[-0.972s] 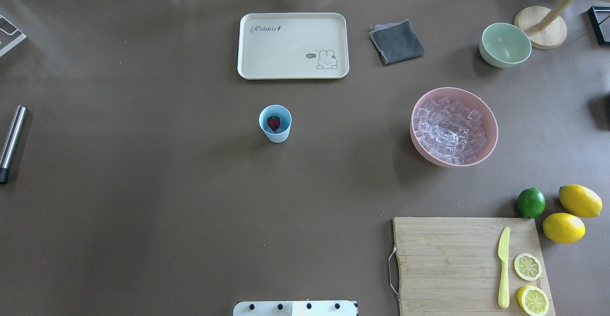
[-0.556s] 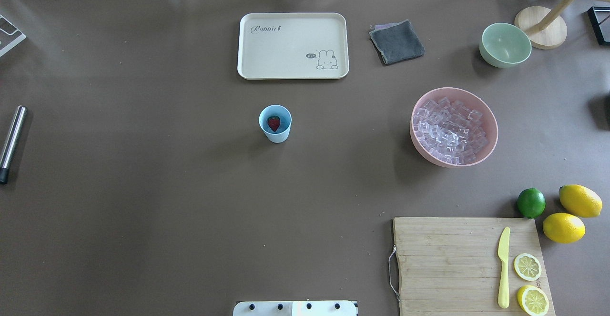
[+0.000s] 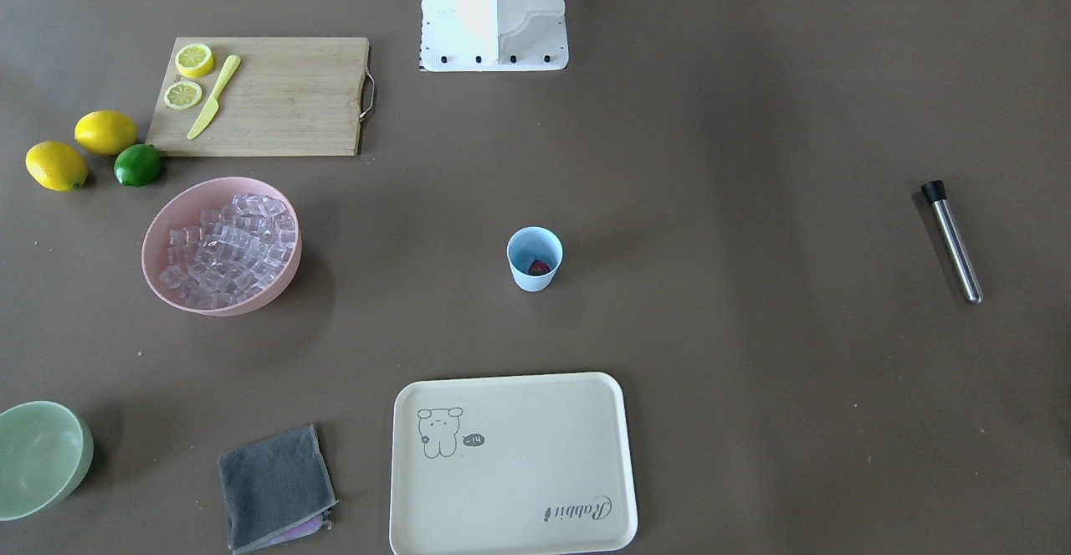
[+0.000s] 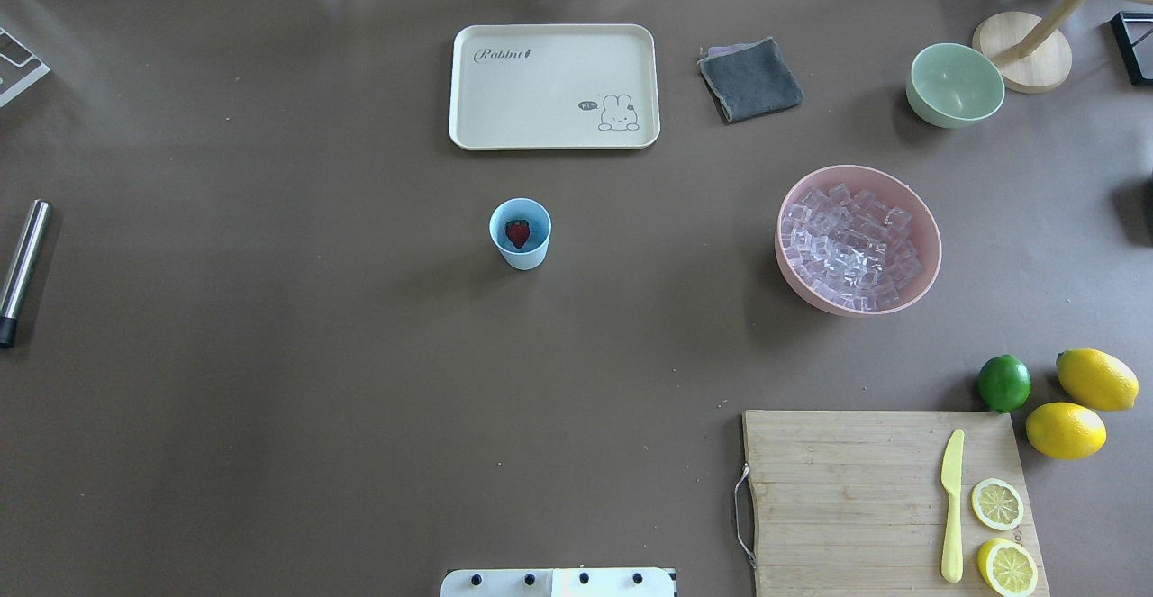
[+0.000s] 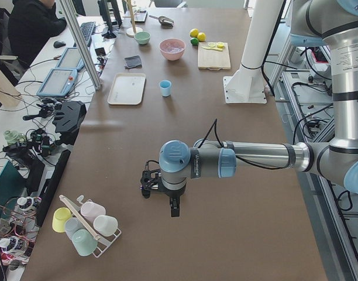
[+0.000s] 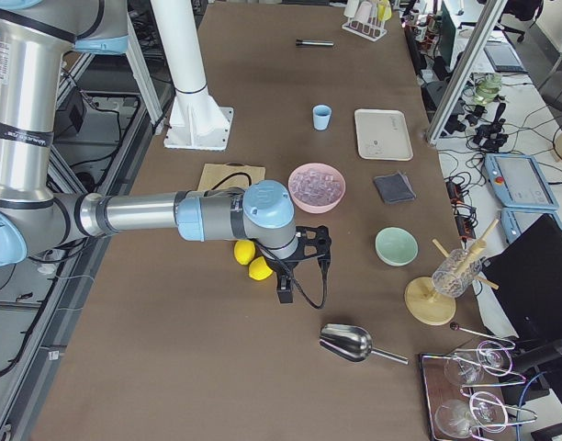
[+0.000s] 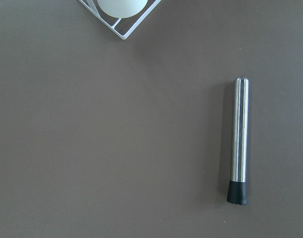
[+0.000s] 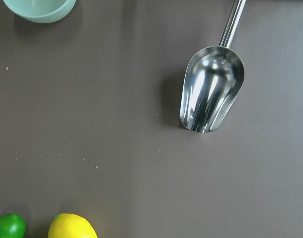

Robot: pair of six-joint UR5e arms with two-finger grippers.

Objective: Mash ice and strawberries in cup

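Note:
The light-blue cup (image 4: 521, 233) stands mid-table with one red strawberry (image 4: 517, 233) inside; the front view shows the cup (image 3: 534, 259) too. The ice (image 4: 851, 246) is a heap of clear cubes in the pink bowl (image 4: 932, 219) to the right. My left gripper (image 5: 160, 199) hangs over the table's far left end, above a steel muddler (image 7: 239, 139). My right gripper (image 6: 299, 276) hangs over the table's right part, above a metal scoop (image 8: 211, 89). I cannot tell whether either gripper is open or shut.
A cream tray (image 4: 554, 85), grey cloth (image 4: 749, 79) and pale green bowl (image 4: 955, 84) lie at the back. A cutting board (image 4: 847, 498) with knife and lemon halves, two lemons and a lime (image 4: 1003, 383) sit front right. A cup rack (image 5: 85, 225) stands beside the left gripper.

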